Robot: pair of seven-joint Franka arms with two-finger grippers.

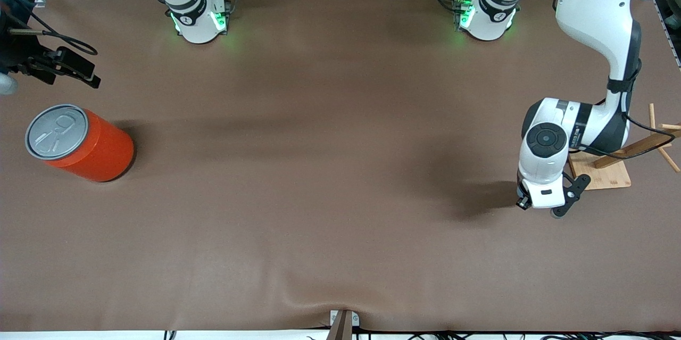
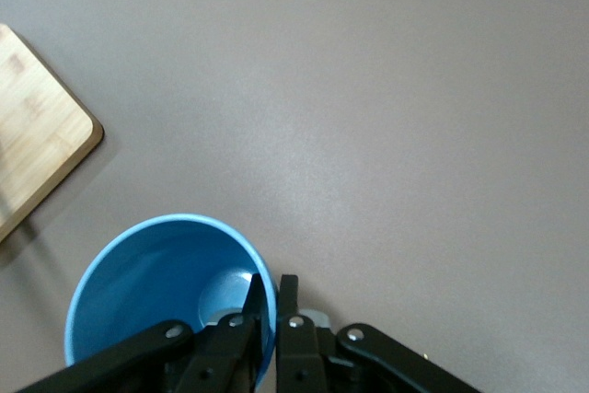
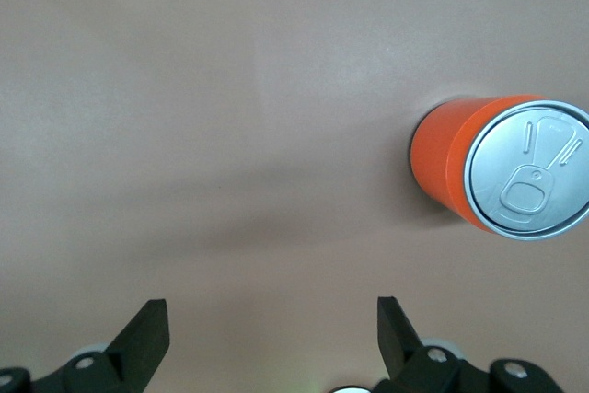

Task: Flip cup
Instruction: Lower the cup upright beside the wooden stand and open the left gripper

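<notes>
The light-blue cup (image 2: pixel 147 292) shows only in the left wrist view, with its open mouth facing the camera and its darker blue inside visible. My left gripper (image 2: pixel 269 283) is shut on the cup's rim, one finger inside and one outside. In the front view the left arm's wrist (image 1: pixel 542 170) hangs over the table at the left arm's end and hides the cup. I cannot tell whether the cup touches the table. My right gripper (image 3: pixel 271 319) is open and empty, over bare table beside the orange can.
A large orange can (image 1: pixel 80 143) with a grey pull-tab lid stands at the right arm's end; it also shows in the right wrist view (image 3: pixel 488 172). A wooden board (image 1: pixel 601 170) with a stick rack (image 1: pixel 654 140) lies beside the left wrist; the board also shows in the left wrist view (image 2: pixel 37 135).
</notes>
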